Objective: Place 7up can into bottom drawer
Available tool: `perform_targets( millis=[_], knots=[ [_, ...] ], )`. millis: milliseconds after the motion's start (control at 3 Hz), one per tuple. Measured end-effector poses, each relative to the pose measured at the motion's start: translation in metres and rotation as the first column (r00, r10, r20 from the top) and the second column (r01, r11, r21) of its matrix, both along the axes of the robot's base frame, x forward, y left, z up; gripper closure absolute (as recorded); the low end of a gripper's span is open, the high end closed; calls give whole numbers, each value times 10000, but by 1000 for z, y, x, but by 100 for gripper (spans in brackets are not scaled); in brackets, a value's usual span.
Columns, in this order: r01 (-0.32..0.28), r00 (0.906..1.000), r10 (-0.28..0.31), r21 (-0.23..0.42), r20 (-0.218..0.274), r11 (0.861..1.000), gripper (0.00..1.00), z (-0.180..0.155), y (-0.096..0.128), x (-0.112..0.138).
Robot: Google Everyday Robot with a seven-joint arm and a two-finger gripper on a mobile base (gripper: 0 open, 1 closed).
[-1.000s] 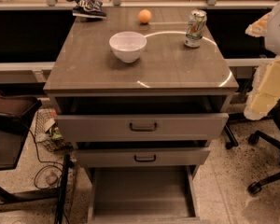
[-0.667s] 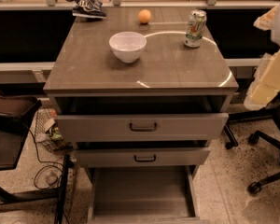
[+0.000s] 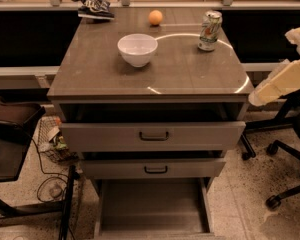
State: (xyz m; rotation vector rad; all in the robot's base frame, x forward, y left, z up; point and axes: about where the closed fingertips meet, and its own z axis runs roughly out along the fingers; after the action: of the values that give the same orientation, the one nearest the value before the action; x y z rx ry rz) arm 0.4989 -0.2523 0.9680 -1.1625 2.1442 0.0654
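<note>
The 7up can (image 3: 210, 30) stands upright at the back right of the cabinet top (image 3: 105, 74), silver with green and red markings. The bottom drawer (image 3: 155, 206) is pulled out at the foot of the cabinet, and the part of its grey floor that shows is bare. My gripper's cream-coloured fingers show at the right edge, right of the cabinet and below the can's height. Nothing touches the can.
A white bowl (image 3: 137, 49) sits mid-top, an orange (image 3: 155, 17) behind it, and a chip bag (image 3: 95, 6) at the back left. The two upper drawers (image 3: 152, 135) stand slightly open. An office chair base (image 3: 285, 159) is at the right, and a wire basket (image 3: 52, 139) and cables at the left.
My gripper at the right edge has shifted slightly. The can, the bowl and the drawers have not moved.
</note>
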Motion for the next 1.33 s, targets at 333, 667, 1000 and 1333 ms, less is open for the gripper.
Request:
perform_targets(
  millis=[333, 667, 1000, 1333],
  knots=[
    [308, 9904, -507, 1514, 1289, 9880, 0, 5, 0, 43],
    [572, 9560, -1245, 2475, 2658, 9672, 0, 25, -2, 87],
    [568, 9559, -1245, 2488, 2658, 9669, 0, 25, -2, 87],
    [287, 9498, -1281, 3280, 2856, 9442, 0, 13, 10, 124]
  ],
)
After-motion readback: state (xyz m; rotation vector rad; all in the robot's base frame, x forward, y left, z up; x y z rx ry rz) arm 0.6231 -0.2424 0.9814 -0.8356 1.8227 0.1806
